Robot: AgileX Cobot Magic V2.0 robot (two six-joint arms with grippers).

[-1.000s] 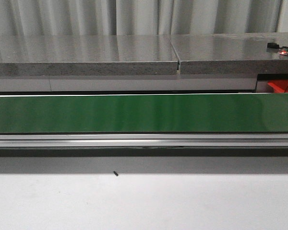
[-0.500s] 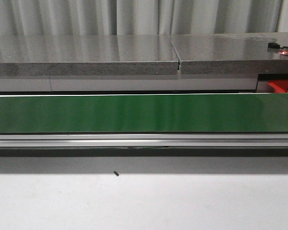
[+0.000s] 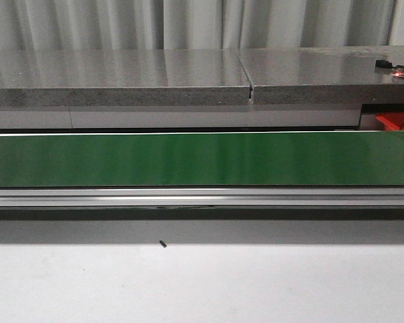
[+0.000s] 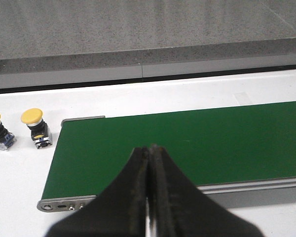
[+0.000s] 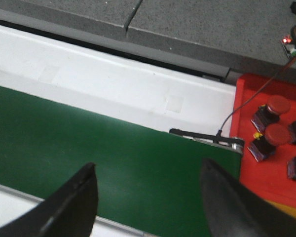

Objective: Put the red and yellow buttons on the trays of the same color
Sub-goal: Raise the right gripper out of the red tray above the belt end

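Yellow buttons (image 4: 32, 120) sit upright at the left edge of the left wrist frame, on the white tabletop (image 4: 19, 168) just off the green belt's (image 4: 187, 143) end, nearest the clenched left hand (image 4: 149, 163); right hand (image 5: 148, 192), released, hovers beside the red tray (image 5: 271, 173).

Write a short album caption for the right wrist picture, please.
Open right claw hangs above the bare green belt, beside a red tray holding red buttons.

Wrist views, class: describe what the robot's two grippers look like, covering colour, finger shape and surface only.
Only the fingers show. The left gripper has two black fingers that broaden toward the camera and taper to thin tips, with a matte finish. The right gripper has two fingers of the same black, matte kind, with rounded tips. No markings or cables are visible on either.
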